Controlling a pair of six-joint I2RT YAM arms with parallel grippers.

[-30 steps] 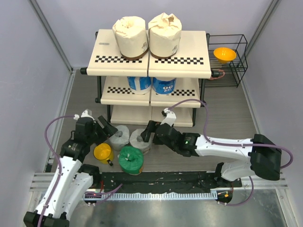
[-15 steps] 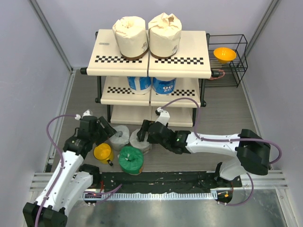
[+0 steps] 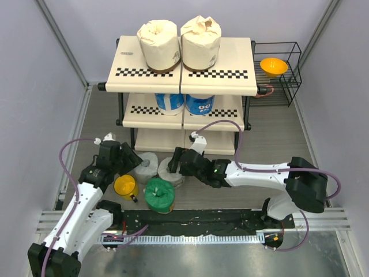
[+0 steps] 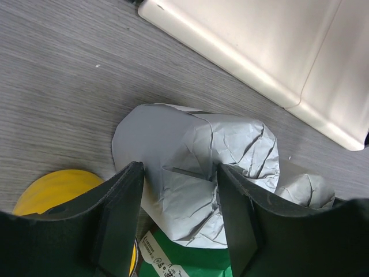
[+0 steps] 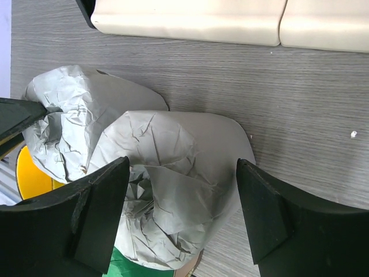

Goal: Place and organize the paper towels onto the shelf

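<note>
**A:** Two fat cream paper towel rolls (image 3: 158, 43) stand side by side on the top board of the three-tier shelf (image 3: 230, 60), the one with cream boards, checkered strips and a black tube frame, at the upper middle of the top view. What sits under them?

**B:** Two blue-and-white paper towel rolls (image 3: 170, 104) on the middle board, half hidden by the top one. At the upper right, a black wire rack (image 3: 277, 43) holds an orange plastic bowl (image 3: 273, 66).

**A:** And the other rolls?

**B:** They are on the grey wood-grain surface (image 3: 277, 138), lower centre, in front of the shelf. The left grey roll (image 3: 147, 166) and the right grey roll (image 3: 169, 171), both paper-wrapped, touch each other. A green paper towel roll (image 3: 159, 194) is just below them, with a small yellow mug (image 3: 125, 186) to its left.

**A:** The grippers?

**B:** The left gripper (image 3: 134, 158) is at the left grey roll and the right gripper (image 3: 176, 163) at the right one. From above, their bodies hide the grip.

**A:** The wrist views help. In the left one, black fingers (image 4: 118, 219) flank crumpled grey wrapping, with the jaws partly apart. I cannot tell whether they pinch it or only straddle it. Yellow shows at the lower left and green at the bottom.

**B:** In the right wrist view the jaws are spread wide over the right grey roll, not clamped. The left grey roll presses against it at the left of the frame. The shelf's lowest cream board runs along the top edge.
</note>
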